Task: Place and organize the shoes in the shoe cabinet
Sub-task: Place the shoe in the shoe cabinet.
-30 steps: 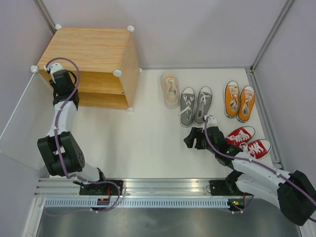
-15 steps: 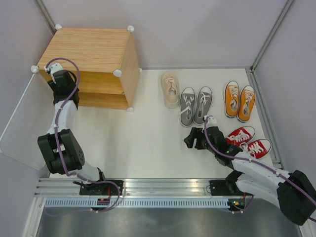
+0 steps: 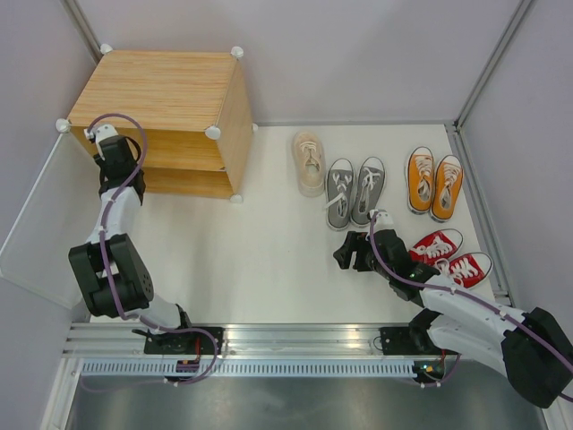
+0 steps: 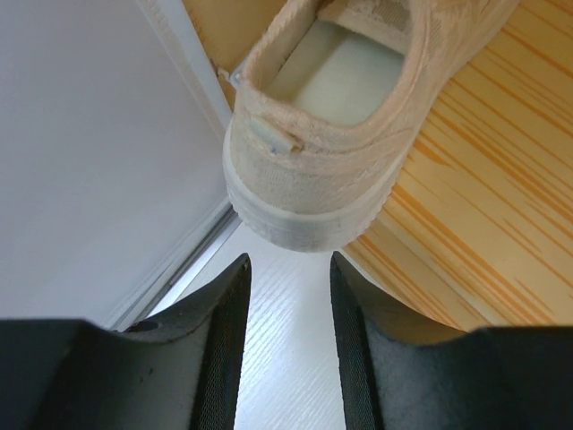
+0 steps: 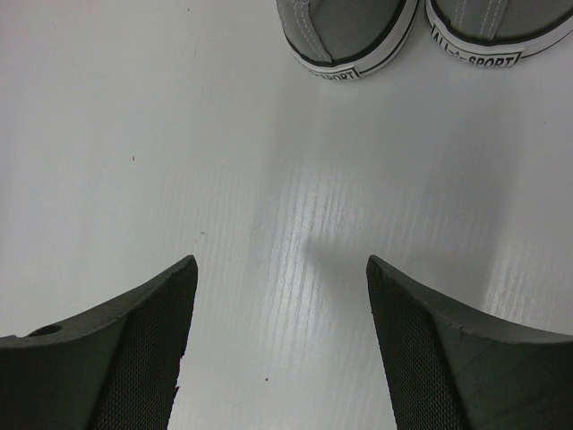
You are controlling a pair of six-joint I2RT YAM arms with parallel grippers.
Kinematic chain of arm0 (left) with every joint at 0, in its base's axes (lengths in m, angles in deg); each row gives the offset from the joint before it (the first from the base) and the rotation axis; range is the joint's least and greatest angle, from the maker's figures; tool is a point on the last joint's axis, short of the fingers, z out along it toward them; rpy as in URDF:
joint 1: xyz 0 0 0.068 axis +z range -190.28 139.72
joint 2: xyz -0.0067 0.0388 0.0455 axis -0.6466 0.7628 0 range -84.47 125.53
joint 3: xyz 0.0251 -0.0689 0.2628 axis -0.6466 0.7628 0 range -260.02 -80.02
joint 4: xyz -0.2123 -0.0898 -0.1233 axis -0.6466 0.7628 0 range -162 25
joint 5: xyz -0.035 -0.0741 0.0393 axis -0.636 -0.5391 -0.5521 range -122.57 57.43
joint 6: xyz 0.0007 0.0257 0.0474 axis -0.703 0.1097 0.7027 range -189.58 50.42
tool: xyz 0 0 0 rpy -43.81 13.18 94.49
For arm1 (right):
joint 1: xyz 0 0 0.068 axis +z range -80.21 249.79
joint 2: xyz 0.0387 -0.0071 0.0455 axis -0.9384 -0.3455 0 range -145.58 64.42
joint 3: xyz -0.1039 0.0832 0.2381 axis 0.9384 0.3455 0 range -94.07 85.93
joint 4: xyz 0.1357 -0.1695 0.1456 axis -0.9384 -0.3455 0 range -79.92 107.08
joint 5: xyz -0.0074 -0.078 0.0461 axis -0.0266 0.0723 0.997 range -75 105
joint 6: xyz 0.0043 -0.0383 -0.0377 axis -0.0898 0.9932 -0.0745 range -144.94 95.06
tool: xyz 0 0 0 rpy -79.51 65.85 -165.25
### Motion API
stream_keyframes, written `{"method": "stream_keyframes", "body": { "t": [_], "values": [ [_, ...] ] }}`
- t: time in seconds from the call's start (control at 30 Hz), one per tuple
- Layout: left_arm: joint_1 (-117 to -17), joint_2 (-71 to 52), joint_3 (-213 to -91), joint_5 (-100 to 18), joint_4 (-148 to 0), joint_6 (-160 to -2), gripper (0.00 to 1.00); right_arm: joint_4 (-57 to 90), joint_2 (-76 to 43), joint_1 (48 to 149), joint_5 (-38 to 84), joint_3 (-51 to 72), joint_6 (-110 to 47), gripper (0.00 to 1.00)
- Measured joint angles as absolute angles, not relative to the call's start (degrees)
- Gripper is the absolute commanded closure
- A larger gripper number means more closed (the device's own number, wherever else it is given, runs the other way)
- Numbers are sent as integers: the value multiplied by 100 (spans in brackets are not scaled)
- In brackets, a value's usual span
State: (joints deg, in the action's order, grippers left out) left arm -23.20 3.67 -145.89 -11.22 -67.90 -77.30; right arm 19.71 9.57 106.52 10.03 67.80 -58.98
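Left fingers slightly parted, cream shoe heel overhanging cabinet edge, right fingers spread above table

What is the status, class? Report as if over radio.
Left gripper open, behind cream shoe in shoe cabinet. Right gripper open, empty, facing grey shoes. Nothing in the way.

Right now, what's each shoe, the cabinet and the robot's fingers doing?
shoe cabinet: door open.
shelved cream shoe: upright on wood, not held.
other cream shoe: upright on table.
grey pair: on table, side by side.
orange pair: same.
red pair: same.
left fingers: open, empty.
right fingers: open, empty.
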Motion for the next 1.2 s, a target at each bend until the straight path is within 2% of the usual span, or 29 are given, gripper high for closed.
{"method": "stream_keyframes", "body": {
  "t": [0.77,1.2],
  "values": [
    [-2198,889,-14519,-1227,-7643,-7588,58,1967,815,10652,927,6777,-5855,20],
    [-2169,1220,-14866,-1214,-7839,-7501,58,1967,708,10652,850,6766,-5811,20]
  ]
}}
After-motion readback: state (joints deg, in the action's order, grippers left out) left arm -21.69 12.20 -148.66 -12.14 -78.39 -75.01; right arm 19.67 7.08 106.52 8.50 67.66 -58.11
